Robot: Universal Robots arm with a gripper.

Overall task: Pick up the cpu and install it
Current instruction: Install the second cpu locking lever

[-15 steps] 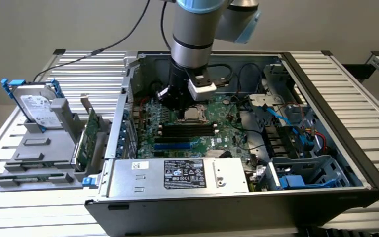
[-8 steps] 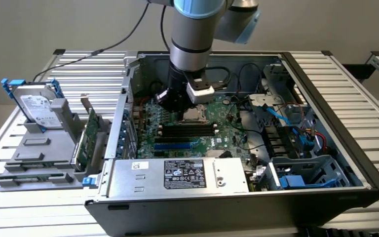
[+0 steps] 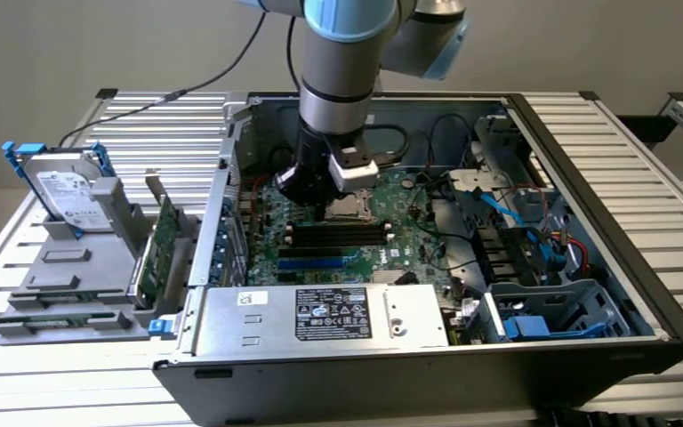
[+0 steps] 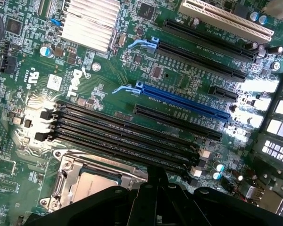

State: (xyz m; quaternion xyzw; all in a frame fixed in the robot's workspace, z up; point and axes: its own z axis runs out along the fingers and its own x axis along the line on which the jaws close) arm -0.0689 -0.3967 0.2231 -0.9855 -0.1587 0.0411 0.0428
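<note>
1. Exterior view: my arm reaches down into the open computer case (image 3: 579, 178). My claw (image 3: 339, 206) hangs just above the silver socket frame on the green motherboard (image 3: 407, 240), fingers pressed together. The cpu (image 3: 349, 210) lies flat in that socket, just beyond the black memory slots (image 3: 339, 235).

2. Wrist view: the cpu (image 4: 96, 181), a dull silver square with no long axis, sits level inside the metal socket frame (image 4: 61, 188), edges parallel to the memory slots (image 4: 127, 136). My claw's (image 4: 155, 207) dark body hides its near edge.
</note>
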